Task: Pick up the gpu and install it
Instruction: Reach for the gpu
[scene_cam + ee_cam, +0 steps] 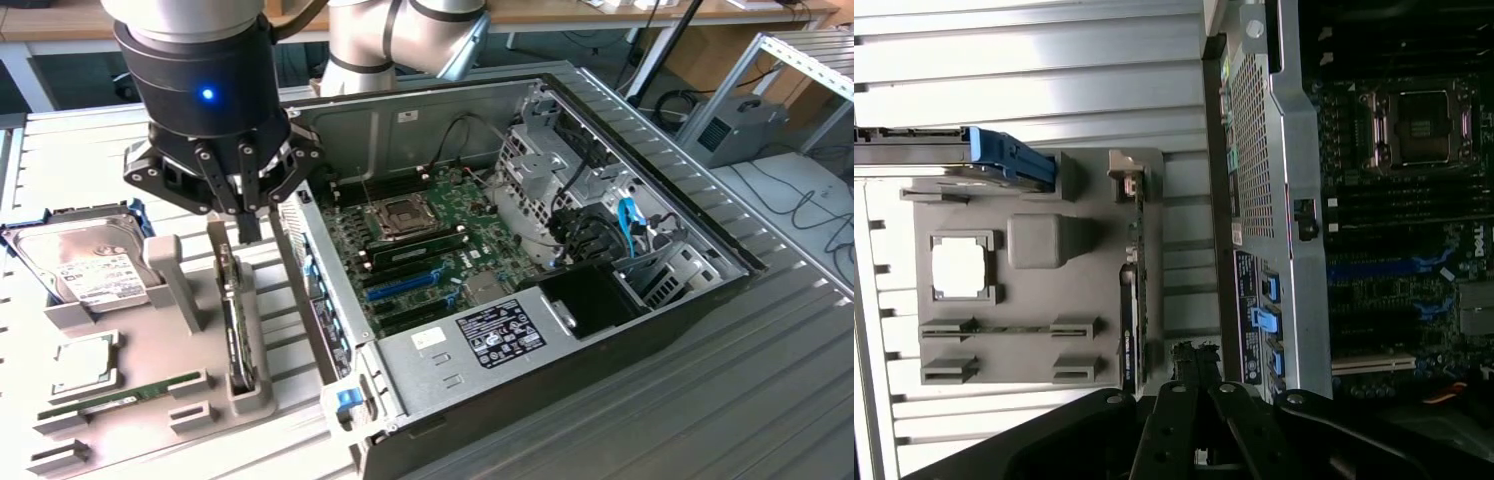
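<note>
The gpu (238, 340), a thin, flat black card, stands on its long edge in a slot of the matte grey moulded holder (140, 432). In the exterior view it is at about eight o'clock from the open sheet-metal computer case (561, 400). The gripper (248, 232) (black, with linked fingers) hangs well above the gap between the card and the case, its fingers pressed together on nothing. In the wrist view the gpu (1129, 330) appears edge-on as a dark sliver beside the case's perforated wall. The fingertips do not touch the card.
</note>
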Tool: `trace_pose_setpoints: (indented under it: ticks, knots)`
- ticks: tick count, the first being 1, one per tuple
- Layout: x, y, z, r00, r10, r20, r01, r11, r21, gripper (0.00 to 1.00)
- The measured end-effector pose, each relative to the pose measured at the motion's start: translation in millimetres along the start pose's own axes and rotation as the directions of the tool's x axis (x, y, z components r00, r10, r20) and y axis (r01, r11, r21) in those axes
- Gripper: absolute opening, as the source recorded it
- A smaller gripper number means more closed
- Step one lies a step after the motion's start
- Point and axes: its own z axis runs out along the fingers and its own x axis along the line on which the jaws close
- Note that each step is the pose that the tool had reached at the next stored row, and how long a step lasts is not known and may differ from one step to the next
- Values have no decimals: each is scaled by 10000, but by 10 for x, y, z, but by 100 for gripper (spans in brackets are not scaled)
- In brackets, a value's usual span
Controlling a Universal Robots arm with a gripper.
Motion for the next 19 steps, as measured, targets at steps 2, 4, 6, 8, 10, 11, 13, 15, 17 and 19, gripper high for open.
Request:
trace_pose_setpoints:
  ticks: [2,4,6,8,10,11,13,15,17,19]
  knots:
    - [-1,-8,0,10000,-1,0,1,10000,5,11]
    - [-1,-17,0,10000,0,0,0,10000,8,11]
    - [-2,-27,1,10000,-1,1,1,10000,9,11]
    - [-3,-38,1,10000,-1,0,1,10000,13,11]
    - [-4,-52,2,10000,-1,1,1,10000,17,11]
    - [-5,-58,3,10000,-1,1,1,10000,18,11]
    - [-5,-73,5,10000,-1,2,1,10000,24,11]
    - [-6,-83,7,10000,-1,2,1,10000,30,11]
    - [-6,-87,8,10000,0,3,0,10000,35,11]
    - [-6,-88,7,10000,-1,3,1,10000,36,11]
